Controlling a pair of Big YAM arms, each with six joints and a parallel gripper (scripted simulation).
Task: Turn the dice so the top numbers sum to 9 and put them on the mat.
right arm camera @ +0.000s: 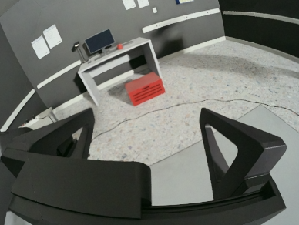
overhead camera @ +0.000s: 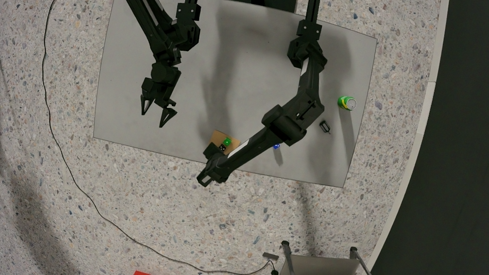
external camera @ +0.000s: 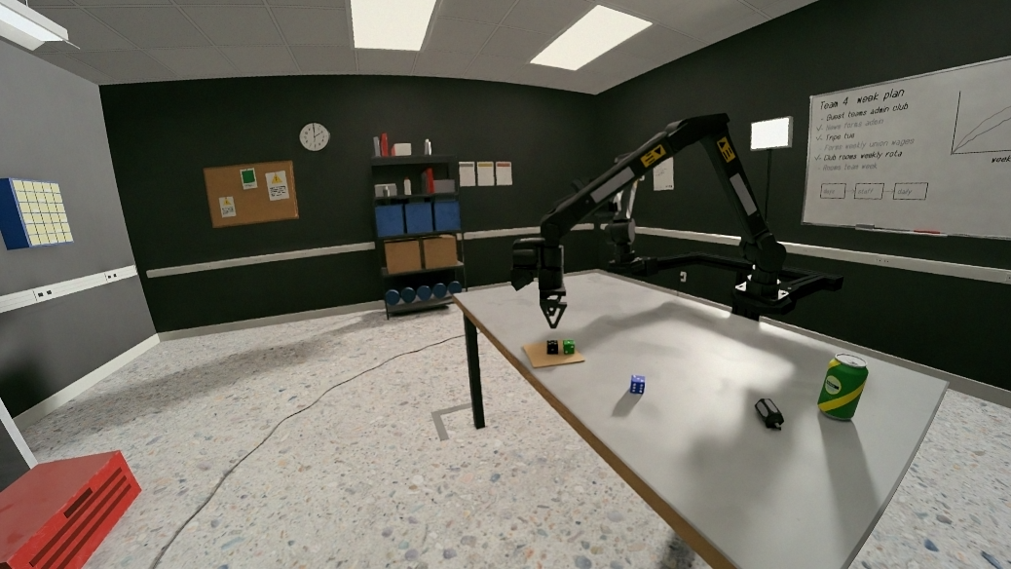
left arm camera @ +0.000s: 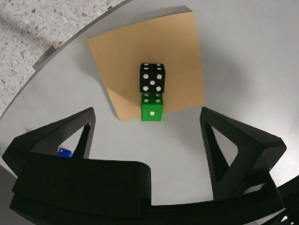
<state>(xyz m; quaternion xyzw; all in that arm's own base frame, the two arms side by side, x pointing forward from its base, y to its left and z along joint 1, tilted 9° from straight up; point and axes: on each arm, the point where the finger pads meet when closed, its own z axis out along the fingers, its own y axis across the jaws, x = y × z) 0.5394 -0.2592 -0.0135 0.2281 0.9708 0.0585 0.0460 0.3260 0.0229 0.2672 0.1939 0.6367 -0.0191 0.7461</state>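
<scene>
Order follows the view from above.

1. Right hand [overhead camera: 151, 120] [right arm camera: 147, 109]: fingers wide, holding nothing. It stands off to the side, presumably parked to leave the other arm room.

2. Left hand [overhead camera: 212, 150] [external camera: 553, 323] [left arm camera: 147, 109]: fingers wide, nothing between them, above the mat [overhead camera: 215, 136] [external camera: 554, 360] [left arm camera: 115, 54]. The wide spread gives the dice clearance.

3. Black die [overhead camera: 222, 147] [external camera: 551, 347] [left arm camera: 152, 78]: rests flat on the mat, five up, against or just beside its neighbour. Bare mat beyond it leaves room for another.

4. Green die [overhead camera: 227, 141] [external camera: 569, 346] [left arm camera: 152, 112]: flat, one up, near a mat edge. I cannot certify that its whole base is inside.

5. Blue die [overhead camera: 276, 146] [external camera: 637, 385] [left arm camera: 65, 152]: on the table [overhead camera: 136, 130] [external camera: 706, 467], off the mat; top number unreadable to me. With five and one kept, it must show three, so I judge it the outstanding item, possibly needing a turn before placement.

6. Small dark object [overhead camera: 324, 126] [external camera: 768, 413] and green can [overhead camera: 346, 102] [external camera: 842, 388]: well apart from the mat, no evident role.
</scene>
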